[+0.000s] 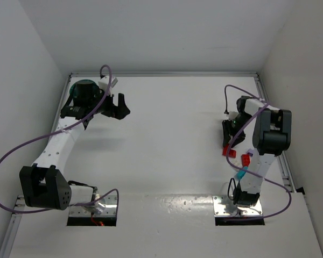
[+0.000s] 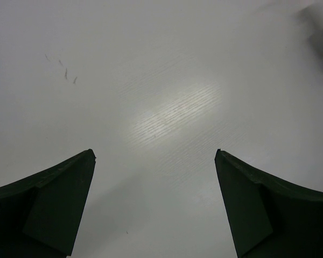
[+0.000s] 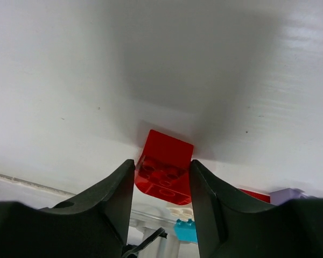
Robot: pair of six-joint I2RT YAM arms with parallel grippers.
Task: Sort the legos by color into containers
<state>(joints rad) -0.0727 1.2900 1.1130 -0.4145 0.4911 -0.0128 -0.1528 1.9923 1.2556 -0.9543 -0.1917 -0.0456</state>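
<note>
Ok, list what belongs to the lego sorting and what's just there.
Job: red lego between the right fingers, cyan lego, purple lego, teal bowl.
Not job: purple cables, base plates.

Right gripper (image 3: pixel 162 167) has its two dark fingers (image 3: pixel 110 201) pressed against either side of a red brick (image 3: pixel 167 161), studs facing us, near the right side of the white table (image 3: pixel 151 64). Down at 6 o'clock a cyan brick (image 3: pixel 185 230) peeks out. At 4 o'clock there's a purple brick (image 3: pixel 287 194), with a sliver of another red one (image 3: pixel 257 195) beside it.
</note>
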